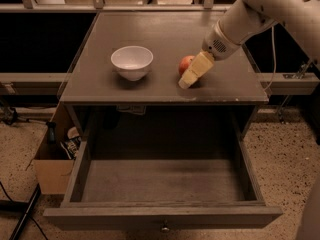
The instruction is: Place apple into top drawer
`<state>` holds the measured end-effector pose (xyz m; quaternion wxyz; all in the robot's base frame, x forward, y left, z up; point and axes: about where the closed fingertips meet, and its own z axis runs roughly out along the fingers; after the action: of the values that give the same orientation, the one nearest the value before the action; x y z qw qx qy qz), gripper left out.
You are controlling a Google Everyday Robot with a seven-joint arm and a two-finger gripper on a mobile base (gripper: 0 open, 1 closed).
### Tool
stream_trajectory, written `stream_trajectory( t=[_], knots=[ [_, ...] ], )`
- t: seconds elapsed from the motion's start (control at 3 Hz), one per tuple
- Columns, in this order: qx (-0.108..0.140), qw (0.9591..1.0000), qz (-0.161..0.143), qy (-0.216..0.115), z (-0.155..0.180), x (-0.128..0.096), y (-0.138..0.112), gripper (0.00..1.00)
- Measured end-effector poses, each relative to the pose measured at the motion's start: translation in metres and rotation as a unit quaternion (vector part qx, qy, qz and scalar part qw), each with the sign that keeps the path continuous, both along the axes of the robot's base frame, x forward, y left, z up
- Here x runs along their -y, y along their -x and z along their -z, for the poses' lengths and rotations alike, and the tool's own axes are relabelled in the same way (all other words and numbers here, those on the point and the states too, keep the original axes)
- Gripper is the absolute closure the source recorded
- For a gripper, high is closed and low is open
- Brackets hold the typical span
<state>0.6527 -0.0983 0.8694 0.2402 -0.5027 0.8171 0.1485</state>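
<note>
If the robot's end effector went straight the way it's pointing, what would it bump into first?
Probably the cabinet top: the end effector slants down-left, its tip low beside the apple. Depth is hard to judge.

You get one view only, no second camera to overlap. It looks from high on the near side, facing far, tilted steeply down. Mid range: whole desk top in frame, open top drawer along near edge, floor left and right. Hand right of desk centre, just beside apple.
</note>
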Motion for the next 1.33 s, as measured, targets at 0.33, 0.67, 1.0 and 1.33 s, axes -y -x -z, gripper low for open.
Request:
stream_trajectory(
  t=[0.33, 0.67, 1.0, 1.33],
  knots=[
    [0.001, 0.9999, -0.009, 0.005, 0.005, -0.01, -0.009, 0.0],
    [0.006, 0.9999, -0.011, 0.009, 0.01, -0.021, -0.026, 0.0],
    [0.004, 0.9999, -0.008, 0.011, 0.017, -0.022, -0.032, 0.0],
    [0.006, 0.9999, 0.001, 0.012, 0.028, -0.003, -0.032, 0.03]
  ],
)
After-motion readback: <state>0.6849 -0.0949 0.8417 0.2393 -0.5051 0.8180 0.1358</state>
